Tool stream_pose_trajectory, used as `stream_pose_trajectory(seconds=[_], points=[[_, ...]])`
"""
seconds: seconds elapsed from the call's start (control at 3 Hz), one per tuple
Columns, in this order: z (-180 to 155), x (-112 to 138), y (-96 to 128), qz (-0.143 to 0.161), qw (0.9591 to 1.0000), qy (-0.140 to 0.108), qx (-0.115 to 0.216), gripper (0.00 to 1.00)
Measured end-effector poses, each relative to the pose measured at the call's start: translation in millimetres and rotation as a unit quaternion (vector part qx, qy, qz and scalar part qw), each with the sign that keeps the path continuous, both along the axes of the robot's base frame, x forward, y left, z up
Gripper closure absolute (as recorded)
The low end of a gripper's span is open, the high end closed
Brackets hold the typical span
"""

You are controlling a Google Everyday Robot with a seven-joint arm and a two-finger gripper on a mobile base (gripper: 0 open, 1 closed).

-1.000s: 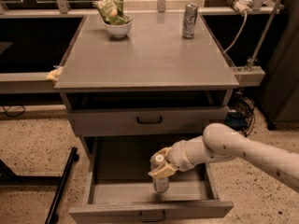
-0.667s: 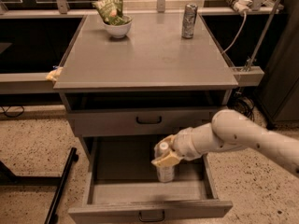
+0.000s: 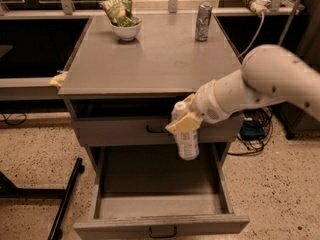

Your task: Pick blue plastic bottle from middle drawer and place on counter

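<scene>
The bench (image 3: 150, 64) waits at twelve o'clock, and the middle drawer (image 3: 155, 181) stands open at six. Between them our pincer (image 3: 184, 125) is clamped on the blue plastic bottle (image 3: 188, 145), clear of the drawer floor, below the bench edge. We judge picking done, placing left.

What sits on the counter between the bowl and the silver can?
Nothing: in the camera view that stretch of counter between the bowl and the can is bare. The gripper holds the blue plastic bottle above the open middle drawer.
</scene>
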State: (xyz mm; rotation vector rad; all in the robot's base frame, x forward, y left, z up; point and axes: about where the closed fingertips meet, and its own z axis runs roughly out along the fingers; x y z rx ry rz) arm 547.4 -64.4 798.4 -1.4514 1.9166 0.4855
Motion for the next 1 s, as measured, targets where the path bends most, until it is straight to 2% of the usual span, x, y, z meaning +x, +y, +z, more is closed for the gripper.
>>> stream_pose_trajectory(seconds=[0.33,0.67,1.0], points=[[93.0,20.6,-0.3,-0.031,0.9988,-0.029,-0.024,1.00],[174.2,45.4,3.5,-0.050,0.9958,-0.066,-0.040,1.00],[212.6,53.3,8.8,-0.051,0.9937,-0.096,-0.026,1.00]])
